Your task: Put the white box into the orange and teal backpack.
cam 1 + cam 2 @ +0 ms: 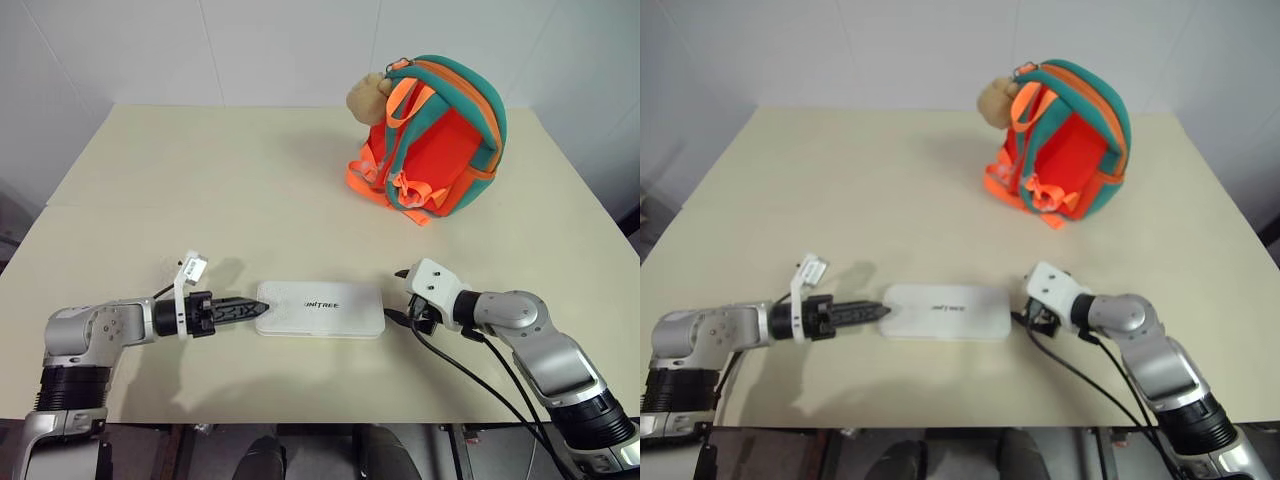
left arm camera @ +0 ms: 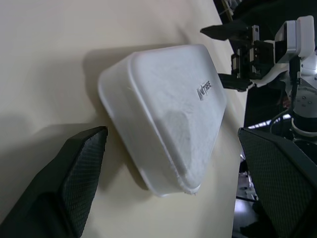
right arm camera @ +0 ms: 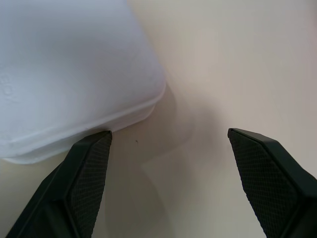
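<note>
The white box (image 1: 320, 308) lies flat on the table near the front edge, its dark lettering facing up. My left gripper (image 1: 250, 308) is level with the box's left end and open; in the left wrist view that end of the box (image 2: 168, 114) lies just ahead, between the two fingers (image 2: 74, 178). My right gripper (image 1: 397, 295) stands open just off the box's right end, and in the right wrist view a corner of the box (image 3: 64, 74) sits beside one finger (image 3: 84, 173). The orange and teal backpack (image 1: 430, 135) stands upright at the back right, well away from both grippers.
A tan plush charm (image 1: 368, 95) hangs at the backpack's top left. The cream table (image 1: 200, 180) runs back to white walls. Black cables (image 1: 450, 360) trail from my right wrist across the table's front edge.
</note>
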Robot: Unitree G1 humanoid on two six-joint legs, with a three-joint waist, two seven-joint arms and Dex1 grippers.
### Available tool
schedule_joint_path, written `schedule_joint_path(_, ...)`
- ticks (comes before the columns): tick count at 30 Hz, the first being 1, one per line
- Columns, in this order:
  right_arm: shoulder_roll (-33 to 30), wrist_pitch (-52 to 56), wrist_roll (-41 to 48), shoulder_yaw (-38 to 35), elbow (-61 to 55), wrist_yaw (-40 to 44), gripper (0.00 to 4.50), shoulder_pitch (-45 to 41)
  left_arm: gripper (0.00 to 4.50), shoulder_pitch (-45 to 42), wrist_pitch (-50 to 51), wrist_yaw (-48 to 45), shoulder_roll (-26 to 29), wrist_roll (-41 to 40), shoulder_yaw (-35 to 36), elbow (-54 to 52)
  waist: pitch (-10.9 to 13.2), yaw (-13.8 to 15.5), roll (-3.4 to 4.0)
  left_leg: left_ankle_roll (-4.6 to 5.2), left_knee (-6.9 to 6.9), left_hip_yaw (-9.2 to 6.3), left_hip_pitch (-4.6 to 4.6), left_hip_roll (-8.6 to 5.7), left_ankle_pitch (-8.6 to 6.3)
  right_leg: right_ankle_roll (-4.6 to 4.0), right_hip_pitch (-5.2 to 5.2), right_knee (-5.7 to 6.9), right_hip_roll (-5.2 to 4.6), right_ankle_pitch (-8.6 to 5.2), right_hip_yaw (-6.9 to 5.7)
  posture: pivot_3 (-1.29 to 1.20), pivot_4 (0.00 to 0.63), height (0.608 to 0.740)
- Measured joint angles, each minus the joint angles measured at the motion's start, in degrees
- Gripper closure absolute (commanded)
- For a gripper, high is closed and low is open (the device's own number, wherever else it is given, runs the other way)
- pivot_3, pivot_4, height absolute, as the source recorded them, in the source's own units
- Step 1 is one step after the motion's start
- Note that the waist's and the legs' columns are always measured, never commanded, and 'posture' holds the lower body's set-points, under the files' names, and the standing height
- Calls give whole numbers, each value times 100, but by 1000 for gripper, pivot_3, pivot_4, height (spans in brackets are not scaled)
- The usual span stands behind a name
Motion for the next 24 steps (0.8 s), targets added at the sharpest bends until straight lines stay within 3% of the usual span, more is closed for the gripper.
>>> schedule_joint_path(15,15,-1,-36,2,-16,2,23,1,0,-431,-66,-58,-339,4,-141,632,0,15,0,-4,3,-1,1,-2,2,0,1,4,0,0,0,0,150,740)
schedule_joint_path(24,15,-2,-35,1,-33,6,23,2,0,-898,-242,-477,-328,201,-622,1182,0,18,0,-5,3,-1,1,-3,3,0,1,3,0,0,0,0,150,740)
